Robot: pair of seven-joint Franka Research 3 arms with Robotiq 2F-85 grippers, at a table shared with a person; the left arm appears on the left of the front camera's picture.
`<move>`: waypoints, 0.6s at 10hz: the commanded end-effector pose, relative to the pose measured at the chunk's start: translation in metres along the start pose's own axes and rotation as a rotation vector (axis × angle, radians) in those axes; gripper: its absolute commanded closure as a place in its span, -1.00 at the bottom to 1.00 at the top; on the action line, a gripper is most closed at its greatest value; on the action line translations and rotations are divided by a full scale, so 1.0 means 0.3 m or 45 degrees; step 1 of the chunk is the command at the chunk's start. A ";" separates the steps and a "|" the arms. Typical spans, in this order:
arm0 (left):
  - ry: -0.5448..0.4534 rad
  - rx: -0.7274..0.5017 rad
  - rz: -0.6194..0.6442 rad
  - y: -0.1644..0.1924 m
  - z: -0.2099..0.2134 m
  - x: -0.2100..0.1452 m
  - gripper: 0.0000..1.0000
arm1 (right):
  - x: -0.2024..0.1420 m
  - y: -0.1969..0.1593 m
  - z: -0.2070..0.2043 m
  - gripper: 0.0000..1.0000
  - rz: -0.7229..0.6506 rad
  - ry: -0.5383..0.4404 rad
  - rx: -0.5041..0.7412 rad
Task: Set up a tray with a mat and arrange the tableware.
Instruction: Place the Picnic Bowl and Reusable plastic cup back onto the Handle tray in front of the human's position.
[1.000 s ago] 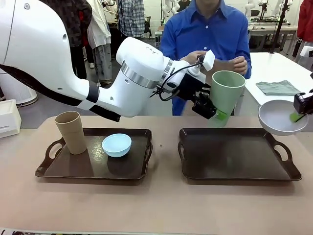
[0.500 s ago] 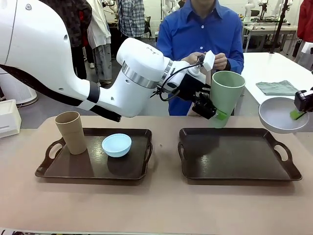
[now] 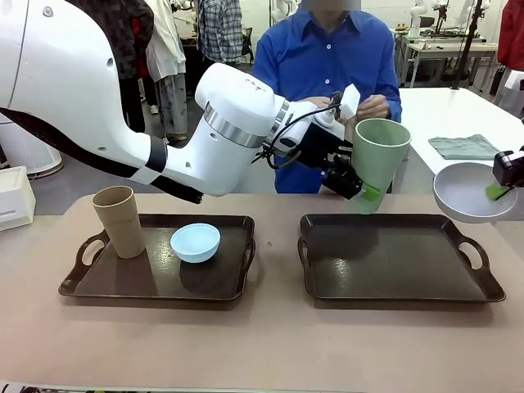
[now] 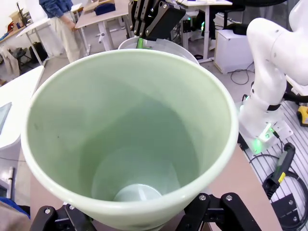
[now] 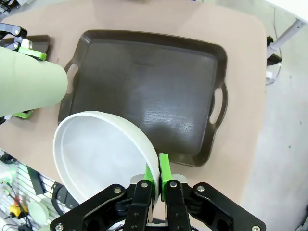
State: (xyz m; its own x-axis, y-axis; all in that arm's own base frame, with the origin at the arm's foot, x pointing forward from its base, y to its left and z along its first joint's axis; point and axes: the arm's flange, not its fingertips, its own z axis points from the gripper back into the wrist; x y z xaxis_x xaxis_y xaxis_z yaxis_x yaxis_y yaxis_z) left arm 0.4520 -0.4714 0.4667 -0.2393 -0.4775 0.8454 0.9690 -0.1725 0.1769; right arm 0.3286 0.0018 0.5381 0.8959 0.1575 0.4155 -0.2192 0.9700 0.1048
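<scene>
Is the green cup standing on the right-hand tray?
No, the left gripper holds the green cup in the air above the tray.

The beige table [image 3: 262,344] carries two dark brown handled trays, the left tray [image 3: 106,280] and the right tray [image 3: 393,262], set side by side, apart.

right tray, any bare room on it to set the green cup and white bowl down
The right tray is bare from handle to handle, rim to rim. The left tray is crowded along its far side by the tan cup and blue bowl; only the strip along its near rim is free.
</scene>
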 end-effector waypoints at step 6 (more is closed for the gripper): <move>0.003 -0.005 -0.015 0.005 -0.002 0.009 1.00 | 0.001 0.000 -0.004 1.00 0.000 -0.006 -0.010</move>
State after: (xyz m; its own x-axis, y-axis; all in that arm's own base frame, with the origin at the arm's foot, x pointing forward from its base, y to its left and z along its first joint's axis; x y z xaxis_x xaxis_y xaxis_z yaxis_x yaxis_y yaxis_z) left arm 0.4520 -0.4715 0.4667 -0.2393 -0.4775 0.8454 0.9690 -0.1726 0.1769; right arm 0.3286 0.0018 0.5381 0.8959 0.1575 0.4155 -0.2192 0.9700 0.1049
